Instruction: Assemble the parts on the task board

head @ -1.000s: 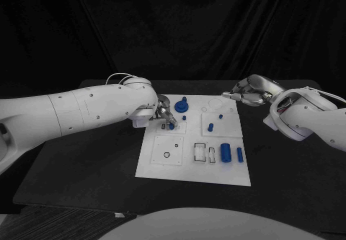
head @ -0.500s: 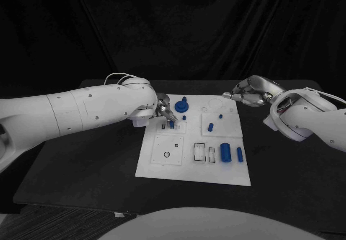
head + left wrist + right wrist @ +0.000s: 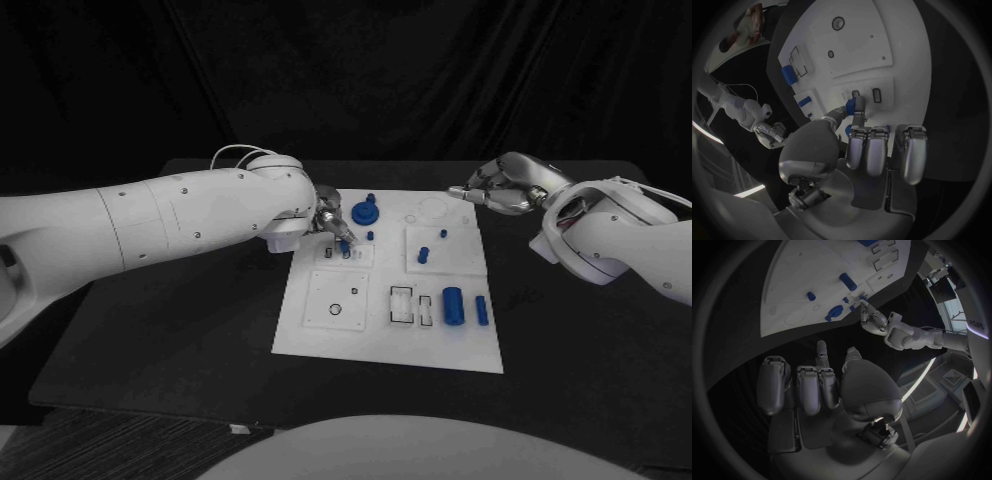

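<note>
While our left hand (image 3: 329, 226) pinches a small blue part (image 3: 852, 105) over the task board (image 3: 361, 330) near its far left corner, mid-counter, our right hand (image 3: 498, 187), fingers curled in on nothing, hovers beside the board's far right corner.

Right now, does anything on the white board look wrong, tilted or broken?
Nothing stands out. The task board lies flat on the table, blue parts in place. The left hand pinches a small blue part over its slots; the right hand holds nothing.
</note>
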